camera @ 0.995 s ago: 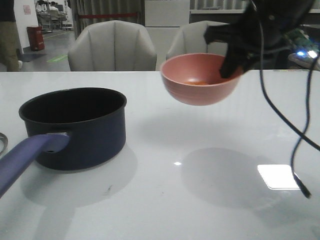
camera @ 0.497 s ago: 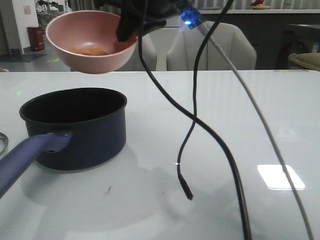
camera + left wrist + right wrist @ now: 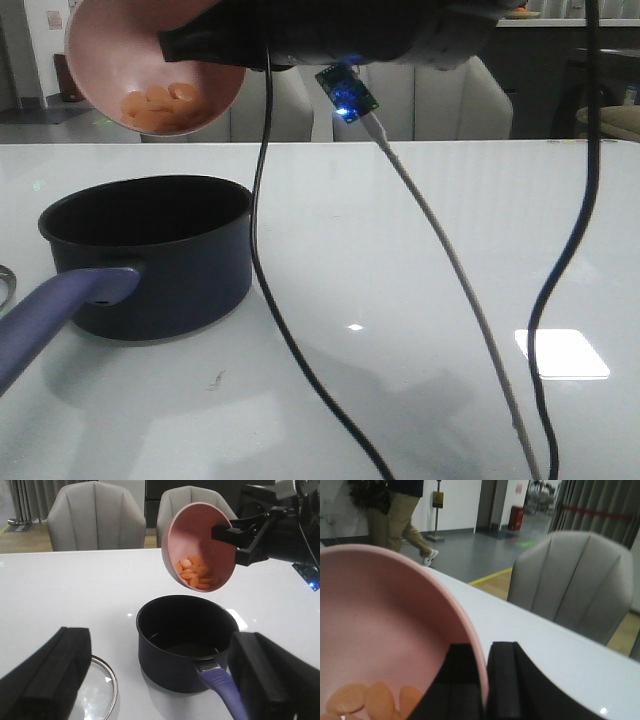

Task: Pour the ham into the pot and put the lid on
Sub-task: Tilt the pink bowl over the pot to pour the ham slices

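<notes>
My right gripper [image 3: 178, 44] is shut on the rim of a salmon-pink bowl [image 3: 120, 60], one finger inside and one outside [image 3: 484, 680]. It holds the bowl high above the pot [image 3: 150, 250] and tilted steeply. Several orange-pink ham slices [image 3: 158, 108] lie at the bowl's lower side, also in the left wrist view [image 3: 194, 574]. The dark pot is empty inside [image 3: 187, 640], with its purple-blue handle [image 3: 50, 315] toward the front left. The glass lid [image 3: 97, 695] lies flat on the table beside the pot, its knob hidden. My left gripper [image 3: 160, 677] is open and empty, high, facing pot and lid.
Black and grey cables [image 3: 440, 260] hang from the right arm down across the middle of the white table [image 3: 420, 220]. Two grey chairs [image 3: 97, 515] stand behind the far edge. A person walks in the far background [image 3: 405, 510].
My right gripper carried the bowl left from the table's right side to above the pot, raised it and tilted it. The ham slid to the bowl's low side.
</notes>
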Robot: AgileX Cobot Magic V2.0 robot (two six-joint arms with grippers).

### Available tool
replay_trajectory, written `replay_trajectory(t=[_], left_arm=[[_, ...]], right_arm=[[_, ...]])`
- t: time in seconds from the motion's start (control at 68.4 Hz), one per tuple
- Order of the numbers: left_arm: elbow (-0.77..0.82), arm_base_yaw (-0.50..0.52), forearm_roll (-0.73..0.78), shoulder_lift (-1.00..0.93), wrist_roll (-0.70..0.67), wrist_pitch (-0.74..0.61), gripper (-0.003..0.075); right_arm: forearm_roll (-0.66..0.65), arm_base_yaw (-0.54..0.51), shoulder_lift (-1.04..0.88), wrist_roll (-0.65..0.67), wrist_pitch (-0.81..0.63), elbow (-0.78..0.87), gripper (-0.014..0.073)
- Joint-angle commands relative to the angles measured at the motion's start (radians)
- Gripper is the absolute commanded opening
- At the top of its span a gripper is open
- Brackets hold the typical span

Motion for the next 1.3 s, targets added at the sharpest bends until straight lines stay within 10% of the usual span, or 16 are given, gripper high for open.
replay_trajectory(t=[0.0,0.38,0.863,0.995,1.287], left_arm=[[-0.029,-0.008,-0.010,0.011,-0.001,-0.078,0.0603],[-0.029,-0.008,-0.010,0.011,-0.001,-0.078,0.0603],[-0.029,-0.008,-0.010,0.011,-0.001,-0.078,0.0603],[-0.029,-0.008,-0.010,0.011,-0.001,-0.078,0.0603],[-0.029,-0.008,-0.010,0.011,-0.001,-0.078,0.0603]], right_arm=[[-0.032,0.015,-0.033,-0.194,-0.179,-0.026,0.0135],[-0.031,0.046,0.068,-0.746,-0.461,-0.026,0.0135],[-0.156,0.047,0.086,-0.801,-0.642,-0.025,0.0135],[-0.160,0.047,0.086,-0.782,-0.642,-0.025,0.0135],[-0.027,0.046,0.044,-0.195,-0.507,-0.025,0.0133]])
